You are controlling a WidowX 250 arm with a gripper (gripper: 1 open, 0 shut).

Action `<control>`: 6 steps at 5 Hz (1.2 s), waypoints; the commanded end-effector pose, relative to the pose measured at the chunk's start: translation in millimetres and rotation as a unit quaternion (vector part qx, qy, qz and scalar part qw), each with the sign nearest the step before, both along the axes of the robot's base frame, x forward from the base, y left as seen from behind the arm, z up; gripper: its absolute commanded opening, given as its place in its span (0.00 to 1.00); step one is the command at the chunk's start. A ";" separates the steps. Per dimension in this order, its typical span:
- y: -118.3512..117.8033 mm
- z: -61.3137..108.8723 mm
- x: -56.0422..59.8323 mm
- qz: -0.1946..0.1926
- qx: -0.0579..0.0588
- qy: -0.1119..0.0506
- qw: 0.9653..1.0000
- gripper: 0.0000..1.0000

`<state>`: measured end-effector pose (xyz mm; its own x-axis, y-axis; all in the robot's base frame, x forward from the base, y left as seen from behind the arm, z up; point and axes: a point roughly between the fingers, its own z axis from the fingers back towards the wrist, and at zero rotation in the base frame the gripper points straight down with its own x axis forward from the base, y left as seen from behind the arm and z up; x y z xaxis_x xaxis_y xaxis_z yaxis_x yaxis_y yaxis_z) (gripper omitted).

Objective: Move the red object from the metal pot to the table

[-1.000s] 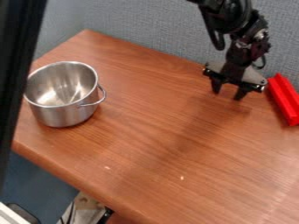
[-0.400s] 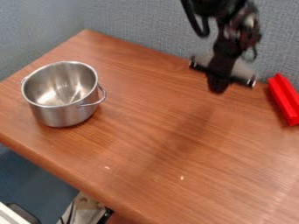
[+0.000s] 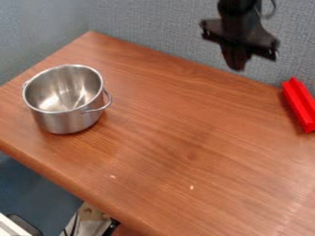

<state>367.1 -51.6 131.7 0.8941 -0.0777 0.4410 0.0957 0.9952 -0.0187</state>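
The red object [image 3: 299, 103] lies flat on the table [image 3: 185, 138] near its right edge, a bright red elongated block. The metal pot [image 3: 64, 97] stands at the left of the table, shiny and with nothing visible inside. My gripper [image 3: 238, 63] hangs above the far edge of the table, up and left of the red block and apart from it. Its fingers are drawn together with nothing between them.
A grey wall rises behind the table. The table's front edge runs diagonally from the left to the lower right, with the floor and some clutter below it.
My gripper has shut and risen from just above the table beside the red block, shifting slightly left. The red block and the pot stay where they were.
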 end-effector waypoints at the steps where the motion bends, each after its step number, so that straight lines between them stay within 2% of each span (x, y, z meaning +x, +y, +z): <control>1: 10.0 22.7 -4.2 -0.030 -0.009 -0.023 0.999 0.00; 2: 3.5 9.6 0.6 -0.074 -0.008 -0.007 0.997 1.00; 3: -46.4 -9.6 6.7 -0.147 0.010 0.003 0.989 1.00; 4: -98.9 -28.6 18.4 -0.222 0.033 0.007 0.974 1.00; 5: -115.0 -43.4 40.7 -0.245 0.050 0.013 0.968 1.00; 6: -107.9 -56.1 55.1 -0.263 0.070 0.025 0.962 0.00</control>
